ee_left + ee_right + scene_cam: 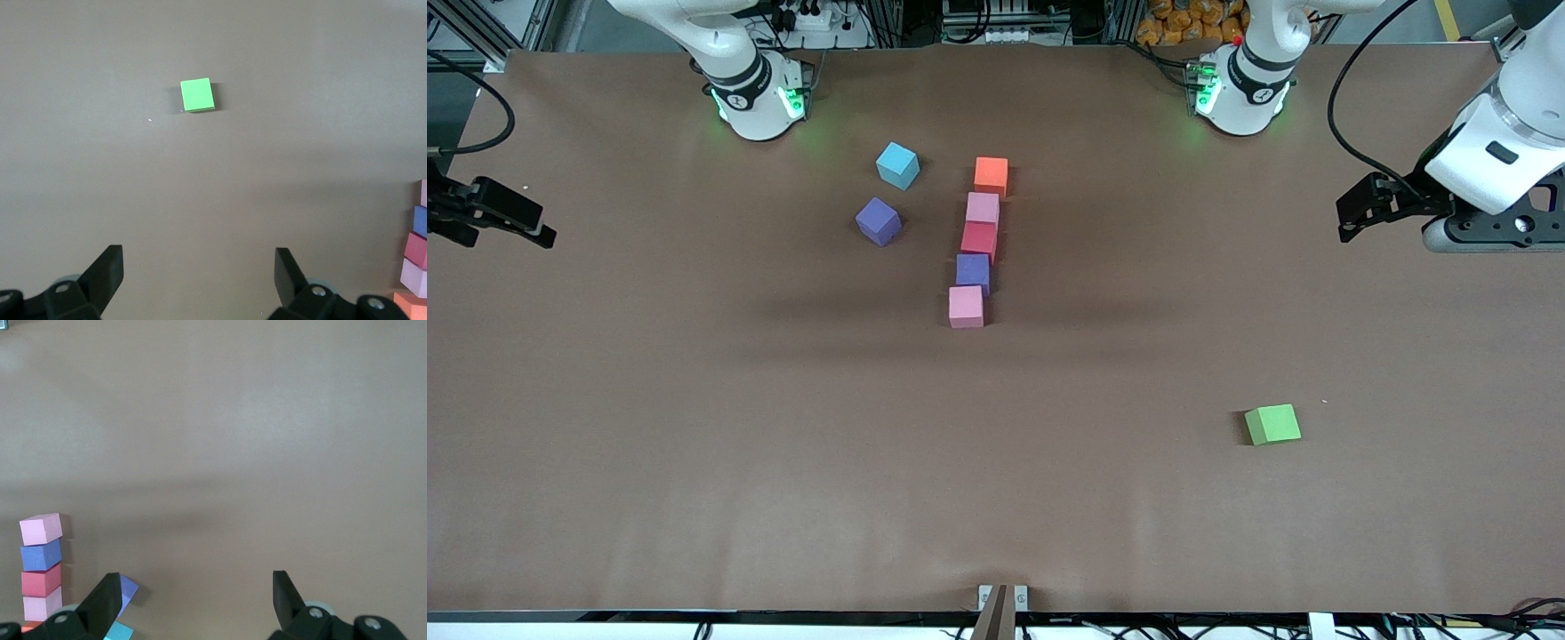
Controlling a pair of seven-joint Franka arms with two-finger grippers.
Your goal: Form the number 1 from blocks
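Blocks sat mid-table in a line of five small matte cubes, touching or nearly so: orange cube [991, 175] at the 12 o'clock end nearest the bases, then light pink cube [983, 209], red cube [979, 240], blue-violet cube [973, 272], second light pink cube [966, 307] at 6 o'clock. Cyan cube [897, 165] and purple cube [878, 220] lay loose at about 9 o'clock of the line. Green cube [1272, 424] lay well apart at about 4 o'clock. Left gripper [1352, 213] hovered over the brown table [694, 427] at its own end, fingers spread, holding nothing. Right gripper [529, 227] the same at its end, spread and empty.
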